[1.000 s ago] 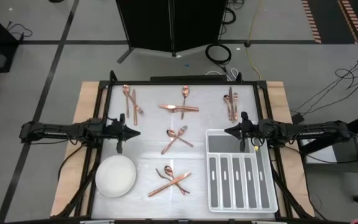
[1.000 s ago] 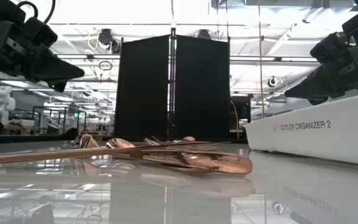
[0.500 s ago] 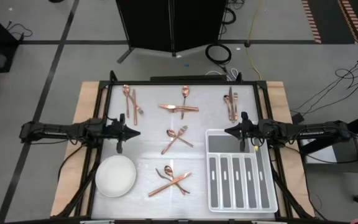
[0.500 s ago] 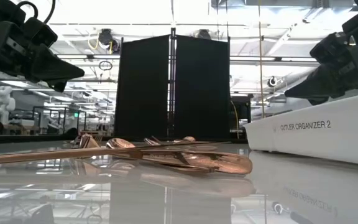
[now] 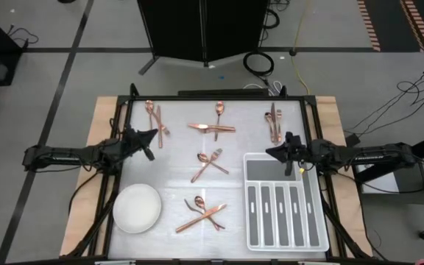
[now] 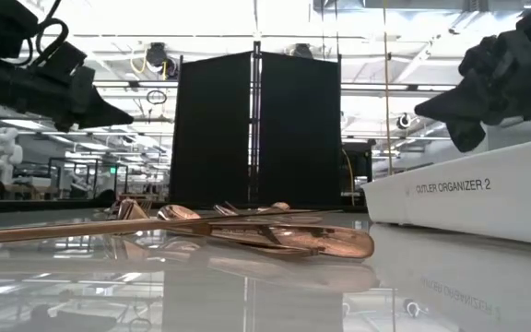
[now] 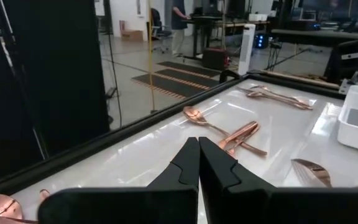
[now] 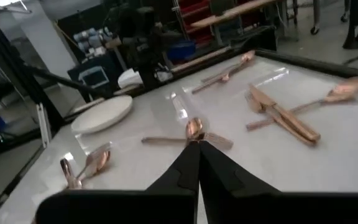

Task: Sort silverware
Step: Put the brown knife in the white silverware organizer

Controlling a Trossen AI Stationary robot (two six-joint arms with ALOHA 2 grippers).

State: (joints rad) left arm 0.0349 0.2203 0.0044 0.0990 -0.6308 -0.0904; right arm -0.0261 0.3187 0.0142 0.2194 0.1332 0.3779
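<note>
High view, left gripper: above the counter's left side, jaws pressed together, holding nothing, pointing toward the far-left silverware group.
High view, right gripper: jaws pressed together, holding nothing, at the far edge of the tray.
High view, silverware: five loose groups on the counter, three along the far side, one in the middle, one near the front; none in the tray.
High view, plate: front left, apart from the silverware.
Low view: silverware lies flat across the middle; the tray stands at right, both grippers hang above the counter.
Left wrist view: shut jaws aim at a spoon and crossed pieces.
Right wrist view: shut jaws over crossed silverware; plate farther off.
</note>
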